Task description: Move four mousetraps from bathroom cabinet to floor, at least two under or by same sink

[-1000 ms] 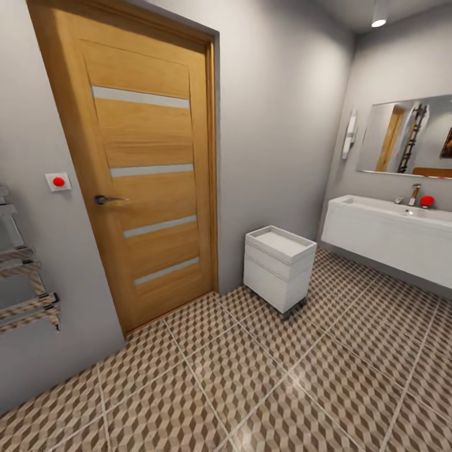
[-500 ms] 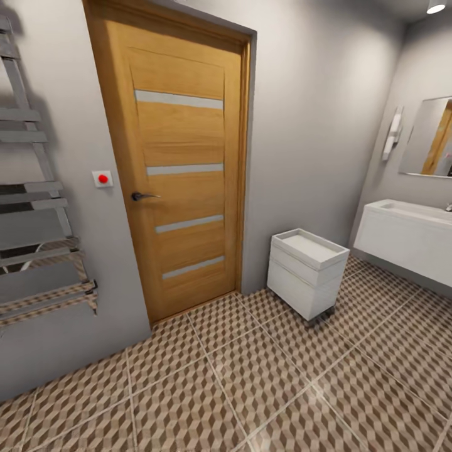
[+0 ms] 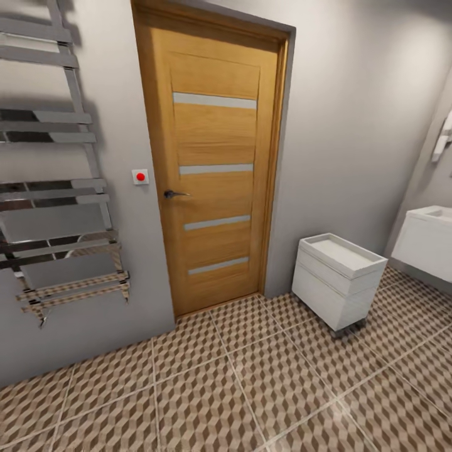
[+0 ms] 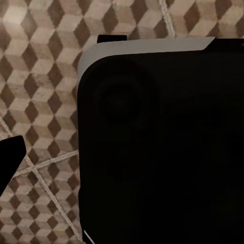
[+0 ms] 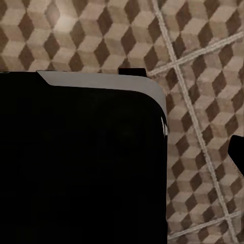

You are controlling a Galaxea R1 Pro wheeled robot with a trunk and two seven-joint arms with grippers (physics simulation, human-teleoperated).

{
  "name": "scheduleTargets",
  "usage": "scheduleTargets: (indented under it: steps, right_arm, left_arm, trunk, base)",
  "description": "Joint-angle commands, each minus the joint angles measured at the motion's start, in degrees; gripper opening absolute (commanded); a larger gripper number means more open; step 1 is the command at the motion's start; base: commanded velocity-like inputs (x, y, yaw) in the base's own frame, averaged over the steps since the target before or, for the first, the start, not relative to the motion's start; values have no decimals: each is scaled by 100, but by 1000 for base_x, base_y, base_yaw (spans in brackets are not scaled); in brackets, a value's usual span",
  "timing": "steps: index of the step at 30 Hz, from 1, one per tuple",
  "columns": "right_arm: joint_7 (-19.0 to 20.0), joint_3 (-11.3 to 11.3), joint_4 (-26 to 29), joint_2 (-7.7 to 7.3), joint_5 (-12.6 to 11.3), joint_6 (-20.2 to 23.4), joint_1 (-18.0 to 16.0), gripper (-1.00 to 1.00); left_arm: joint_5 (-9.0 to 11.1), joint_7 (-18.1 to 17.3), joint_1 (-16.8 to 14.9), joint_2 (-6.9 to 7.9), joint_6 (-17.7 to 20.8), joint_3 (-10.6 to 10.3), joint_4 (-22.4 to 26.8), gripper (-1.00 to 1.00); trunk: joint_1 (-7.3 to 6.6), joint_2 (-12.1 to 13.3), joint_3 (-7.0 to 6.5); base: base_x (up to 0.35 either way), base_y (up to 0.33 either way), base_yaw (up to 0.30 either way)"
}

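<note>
The bathroom floor, tiled in a brown, beige and white cube pattern, spreads across the lower head view. The white sink shows as just its left end at the right edge. The mousetraps and the orange-brown cabinet are out of view. In the left wrist view a dark fingertip pokes in over the floor tiles beside the robot's black base. In the right wrist view another dark fingertip sits at the edge, next to the same black body.
A closed wooden door stands in the grey wall ahead, with a red-button switch beside it. A chrome towel rack hangs on the left wall. A small white drawer unit stands on the floor right of the door.
The camera has swung left: door and white drawer unit slid right in the picture, the sink and mirror nearly left it, and more of the towel rack came in.
</note>
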State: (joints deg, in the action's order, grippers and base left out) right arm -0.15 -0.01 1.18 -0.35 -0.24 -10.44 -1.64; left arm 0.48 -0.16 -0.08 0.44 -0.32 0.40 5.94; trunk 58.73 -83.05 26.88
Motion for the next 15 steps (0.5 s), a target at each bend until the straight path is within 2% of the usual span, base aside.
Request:
scheduleTargets:
  steps: [1, 15]
  right_arm:
    - [-2, 1, -4, -1, -2, -19, -4, 100]
    - [-2, 1, -4, -1, -2, -19, -3, 100]
  left_arm:
    - [5, -2, -1, -1, -3, 4, 4, 100]
    - [5, -2, -1, -8, -3, 4, 4, 100]
  trunk:
    - [0, -3, 5]
    - [0, -3, 5]
  base:
    - [0, 0, 284]
    - [0, 0, 284]
